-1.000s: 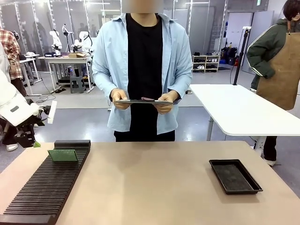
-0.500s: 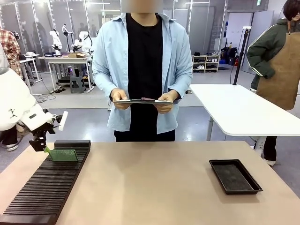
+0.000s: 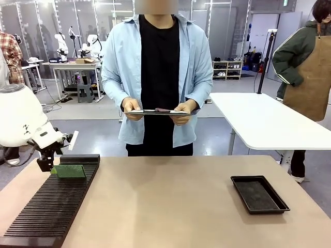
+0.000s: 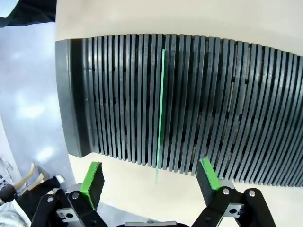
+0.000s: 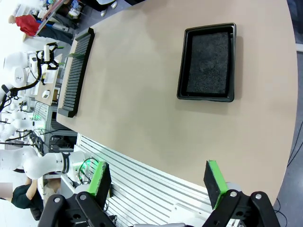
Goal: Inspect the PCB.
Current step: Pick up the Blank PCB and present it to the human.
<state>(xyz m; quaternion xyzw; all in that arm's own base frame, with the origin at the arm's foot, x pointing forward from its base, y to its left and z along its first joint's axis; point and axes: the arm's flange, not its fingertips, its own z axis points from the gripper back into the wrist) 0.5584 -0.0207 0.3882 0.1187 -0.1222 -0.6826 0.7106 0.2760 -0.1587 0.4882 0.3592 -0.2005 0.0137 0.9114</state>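
Now that the left gripper (image 3: 45, 164) has come in from the frame's left edge, it sits just beside the green board (image 3: 70, 171) at the left of the frame.
Its wrist view adds what the front cannot: the board stands on edge in a slot of the black rack (image 4: 236, 104), between fingers (image 4: 93, 176) spread wide, untouched. The right gripper (image 5: 158, 182), equally wide and empty, hangs over the table (image 5: 142, 94) with the black tray (image 5: 208, 61) at upper right. Across, a person (image 3: 158, 77) holds a clipboard (image 3: 155, 111).
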